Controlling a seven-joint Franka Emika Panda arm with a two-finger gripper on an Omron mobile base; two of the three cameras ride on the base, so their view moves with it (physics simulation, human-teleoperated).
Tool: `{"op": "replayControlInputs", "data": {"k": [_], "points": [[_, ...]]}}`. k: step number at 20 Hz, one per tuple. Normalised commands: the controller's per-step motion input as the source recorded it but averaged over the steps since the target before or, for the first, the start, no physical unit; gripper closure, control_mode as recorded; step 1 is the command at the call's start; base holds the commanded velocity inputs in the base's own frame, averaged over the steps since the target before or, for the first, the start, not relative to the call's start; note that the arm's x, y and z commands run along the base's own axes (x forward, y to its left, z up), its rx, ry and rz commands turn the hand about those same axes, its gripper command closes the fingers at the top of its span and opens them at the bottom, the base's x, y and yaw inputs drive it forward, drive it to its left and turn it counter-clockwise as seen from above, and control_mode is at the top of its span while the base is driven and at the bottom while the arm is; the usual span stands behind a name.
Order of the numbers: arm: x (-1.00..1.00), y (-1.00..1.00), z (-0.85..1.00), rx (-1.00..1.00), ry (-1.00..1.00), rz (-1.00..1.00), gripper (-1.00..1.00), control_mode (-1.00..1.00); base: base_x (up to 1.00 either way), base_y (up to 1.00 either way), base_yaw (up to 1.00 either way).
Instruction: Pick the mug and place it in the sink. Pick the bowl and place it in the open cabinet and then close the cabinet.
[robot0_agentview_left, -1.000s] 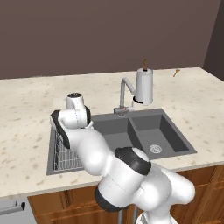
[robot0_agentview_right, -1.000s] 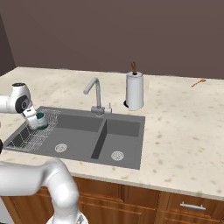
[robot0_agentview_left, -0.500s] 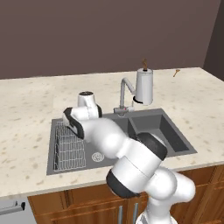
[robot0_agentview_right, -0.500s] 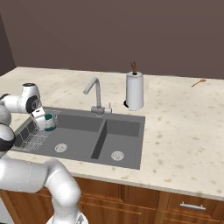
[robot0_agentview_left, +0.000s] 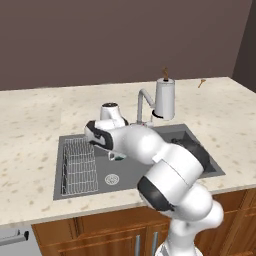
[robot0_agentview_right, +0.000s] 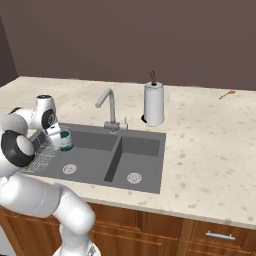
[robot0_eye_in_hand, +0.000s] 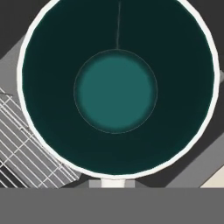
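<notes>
Mug (robot0_agentview_right: 65, 141) in tool's (robot0_agentview_right: 61, 139) grip, above sink (robot0_agentview_right: 150, 165)

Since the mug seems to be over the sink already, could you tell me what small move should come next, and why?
Probably lower it a little, then release. The gripper is shut on the mug, which hangs above the left basin of the sink beside the wire rack, not yet resting on the bottom.

Dark green mug (robot0_eye_in_hand: 116, 89) with white rim, teal inside; dark grey sink (robot0_agentview_right: 141, 145); beige speckled counter (robot0_agentview_right: 210, 145); white paper towel roll (robot0_agentview_right: 154, 104); reddish-brown cupboards (robot0_agentview_right: 160, 236).
</notes>
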Motion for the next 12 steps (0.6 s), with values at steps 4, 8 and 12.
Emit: {"op": "replayControlInputs", "data": {"k": [4, 8, 12], "points": [[0.0, -0.34, -0.02, 0.0, 0.01, -0.06, 1.0, -1.0, 0.0, 0.0, 0.0], [0.0, -0.3, -0.11, 0.0, 0.01, -0.05, 1.0, -1.0, 0.0, 0.0, 0.0], [0.0, -0.22, -0.18, 0.0, 0.0, -0.04, 1.0, -1.0, 0.0, 0.0, 0.0]]}}
